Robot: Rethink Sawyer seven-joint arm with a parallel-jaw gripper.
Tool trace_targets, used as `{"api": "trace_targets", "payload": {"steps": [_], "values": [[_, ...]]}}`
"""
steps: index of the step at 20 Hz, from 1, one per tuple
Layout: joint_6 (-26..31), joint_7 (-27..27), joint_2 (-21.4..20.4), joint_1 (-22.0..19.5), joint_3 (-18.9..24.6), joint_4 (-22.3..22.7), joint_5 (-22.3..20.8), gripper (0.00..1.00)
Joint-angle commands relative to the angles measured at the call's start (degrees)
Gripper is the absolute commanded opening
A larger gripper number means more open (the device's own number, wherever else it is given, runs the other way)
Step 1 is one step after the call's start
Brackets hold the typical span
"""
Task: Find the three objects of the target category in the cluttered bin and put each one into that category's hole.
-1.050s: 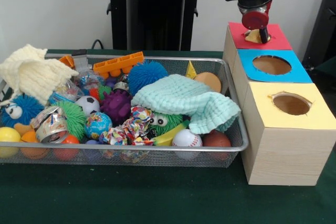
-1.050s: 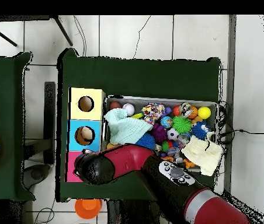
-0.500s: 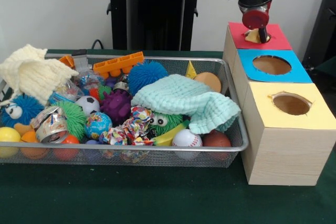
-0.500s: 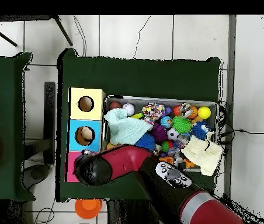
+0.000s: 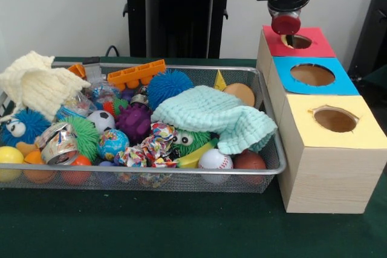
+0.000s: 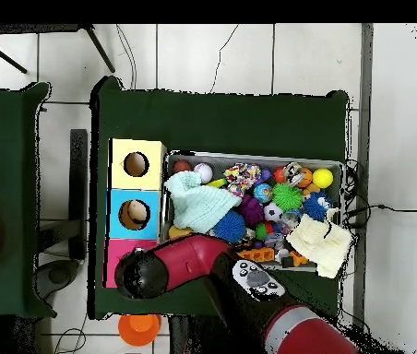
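My gripper (image 5: 285, 23) hangs just above the red box (image 5: 317, 45), over the left side of its round hole (image 5: 299, 41). Something tan shows beneath it, and I cannot tell its state. In the overhead view the arm's head (image 6: 141, 275) covers most of the red box. The wire bin (image 5: 193, 67) is full of clutter. It holds a mint knitted hat (image 5: 211, 113), a cream knitted hat (image 5: 36, 83), a baseball (image 5: 215, 159), an orange ball (image 5: 242, 93), spiky balls and a crushed can (image 5: 57, 143).
A blue box (image 5: 341, 84) and a yellow box (image 5: 363, 134), each with a round hole, stand in a row with the red one, right of the bin. From overhead something tan lies in the blue box's hole (image 6: 134, 214). Green cloth covers the table.
The gripper has stayed at about the same height over the red hole and shifted slightly left. The tan object seen under it at the hole still shows.
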Motion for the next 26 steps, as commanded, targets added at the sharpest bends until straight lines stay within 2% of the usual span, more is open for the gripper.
{"api": "trace_targets", "payload": {"steps": [1, 4, 7, 9, 13, 18, 26], "values": [[6.2, 6.5, 2.1, 0.4, -6.4, -6.6, -3.5, 0.0], [0.8, 7.0, 2.8, -3.3, -2.2, -3.6, -0.2, 0.0], [-5.7, 7.8, 3.7, -7.3, 2.5, -0.9, 1.2, 0.0], [-8.1, 8.2, 4.4, -9.6, 4.9, 0.1, 1.5, 0.0], [-7.2, 8.2, 5.6, -10.8, 6.7, -0.4, 2.1, 0.0], [-7.1, 6.6, 8.8, -16.4, 14.1, 2.0, 4.1, 0.0], [2.7, 4.9, 7.0, -13.6, 10.6, 0.2, 2.6, 0.0]]}}
